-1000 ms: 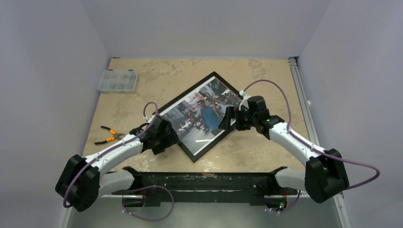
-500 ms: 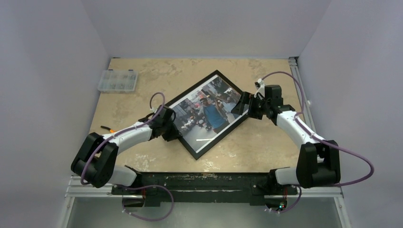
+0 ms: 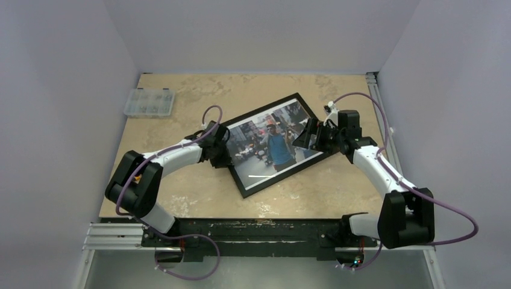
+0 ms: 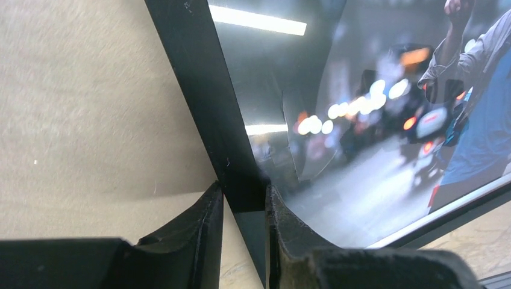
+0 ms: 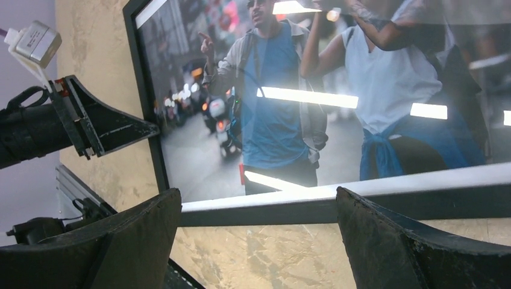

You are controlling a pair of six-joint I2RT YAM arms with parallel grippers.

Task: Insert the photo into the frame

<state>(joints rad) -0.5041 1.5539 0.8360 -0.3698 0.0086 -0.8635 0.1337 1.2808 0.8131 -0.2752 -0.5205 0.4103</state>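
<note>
A tan table (image 3: 181, 96) is seen from above, with pale walls around it. The frame (image 4: 208, 90) is laid on the middle of the table, photo side up and turned at a slant. The photo (image 3: 271, 144) is seen inside the black border, with the man in the blue shirt near its middle. Bright lights are mirrored on its shiny face. The left edge of the frame is pinched by the left gripper (image 4: 244, 189), with one finger pressed on each side of the black rail. The right gripper (image 5: 258, 192) is spread wide at the frame's right edge, and nothing is held in it. A small clear box (image 3: 149, 102) is set near the far left corner, well apart from the frame.
</note>
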